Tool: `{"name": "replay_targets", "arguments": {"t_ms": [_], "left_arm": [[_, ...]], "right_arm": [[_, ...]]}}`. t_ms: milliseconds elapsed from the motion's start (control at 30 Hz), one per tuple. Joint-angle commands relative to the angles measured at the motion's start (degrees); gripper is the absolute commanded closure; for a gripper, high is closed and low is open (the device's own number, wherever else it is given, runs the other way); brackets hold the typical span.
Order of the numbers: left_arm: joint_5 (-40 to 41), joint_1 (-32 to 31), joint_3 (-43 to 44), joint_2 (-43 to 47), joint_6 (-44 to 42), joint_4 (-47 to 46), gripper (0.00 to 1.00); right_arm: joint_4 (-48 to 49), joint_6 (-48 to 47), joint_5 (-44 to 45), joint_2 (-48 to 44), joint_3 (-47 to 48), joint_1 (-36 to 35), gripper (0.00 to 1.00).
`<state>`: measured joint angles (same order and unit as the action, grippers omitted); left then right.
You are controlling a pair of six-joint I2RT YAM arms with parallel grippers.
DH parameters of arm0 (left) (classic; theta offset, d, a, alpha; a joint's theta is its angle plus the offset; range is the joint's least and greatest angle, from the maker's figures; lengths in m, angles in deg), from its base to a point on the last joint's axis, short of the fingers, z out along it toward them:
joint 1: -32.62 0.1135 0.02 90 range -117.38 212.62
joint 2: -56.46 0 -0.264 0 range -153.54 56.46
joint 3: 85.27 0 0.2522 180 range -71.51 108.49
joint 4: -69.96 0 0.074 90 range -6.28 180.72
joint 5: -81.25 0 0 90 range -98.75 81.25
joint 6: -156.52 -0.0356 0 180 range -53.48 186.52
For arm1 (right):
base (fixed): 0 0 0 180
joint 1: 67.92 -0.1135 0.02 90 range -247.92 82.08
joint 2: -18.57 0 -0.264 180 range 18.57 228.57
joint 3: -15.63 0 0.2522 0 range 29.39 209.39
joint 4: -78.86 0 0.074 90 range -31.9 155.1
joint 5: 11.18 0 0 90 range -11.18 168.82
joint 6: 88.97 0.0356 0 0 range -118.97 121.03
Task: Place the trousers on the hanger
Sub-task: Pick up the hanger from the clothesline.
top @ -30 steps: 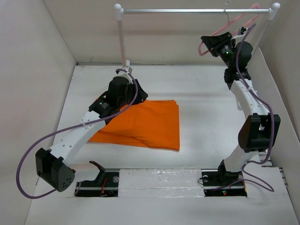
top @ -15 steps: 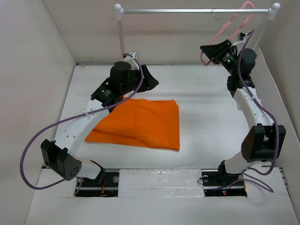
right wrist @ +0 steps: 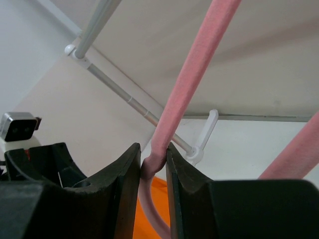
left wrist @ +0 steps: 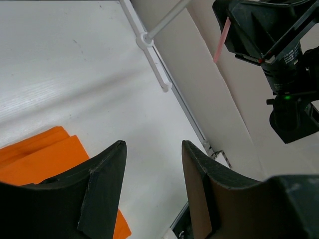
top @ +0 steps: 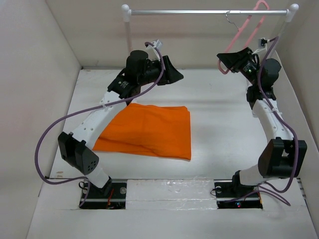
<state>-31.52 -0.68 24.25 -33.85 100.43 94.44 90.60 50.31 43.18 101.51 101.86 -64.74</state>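
My right gripper (right wrist: 153,154) pinches the hanger (top: 238,35) by the rail (top: 199,11); my left gripper (left wrist: 152,149), spread and empty, sits nearer the trousers (top: 149,132), flat below and to the near side of it.

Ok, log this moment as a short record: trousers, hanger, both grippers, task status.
trousers: folded flat on the table, touched by neither gripper
hanger: tilted, hook at the rail, held near a curved end
left gripper: open, empty, in the air past the trousers' far edge
right gripper: shut on the hanger
task status: trousers not yet on the hanger
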Motion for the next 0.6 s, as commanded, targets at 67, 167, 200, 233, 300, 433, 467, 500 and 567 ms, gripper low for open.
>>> {"name": "replay_targets", "arguments": {"t_ms": [67,167,200,233,300,433,467,500,567], "left_arm": [[-2.9,-0.2,3.4,-1.4,0.5,-2.8,0.55],[-3.5,-0.2,3.7,-2.0,1.2,-3.8,0.55],[-3.7,-0.2,4.0,-2.3,1.2,-4.0,0.55],[-4.0,-0.2,4.5,-2.5,1.4,-4.4,0.55],[-4.1,-0.2,5.2,-2.9,1.3,-4.5,0.55],[-4.5,-0.7,6.8,-3.6,1.1,-5.4,0.55],[-4.4,-0.7,7.3,-3.8,0.7,-5.3,0.55],[-4.3,-1.4,8.5,-4.6,0.5,-5.1,0.55],[-4.3,-1.9,9.3,-5.5,-0.6,-4.8,0.55]], "right_arm": [[20.4,7.6,-6.2,2.5,0.0,2.4,0.7],[26.7,11.4,-8.0,5.0,0.7,2.4,0.71],[28.5,12.9,-8.3,6.1,0.7,2.4,0.72],[32.3,15.3,-9.9,7.7,0.9,2.4,0.72],[35.6,17.8,-10.6,8.0,0.0,2.4,0.72],[38.3,17.4,-12.5,7.0,-5.0,2.4,0.73],[38.5,16.9,-13.0,6.6,-6.9,2.4,0.73],[38.6,16.6,-13.6,6.2,-7.9,2.4,0.73],[38.8,16.3,-14.9,5.1,-9.7,3.0,0.73]]}}
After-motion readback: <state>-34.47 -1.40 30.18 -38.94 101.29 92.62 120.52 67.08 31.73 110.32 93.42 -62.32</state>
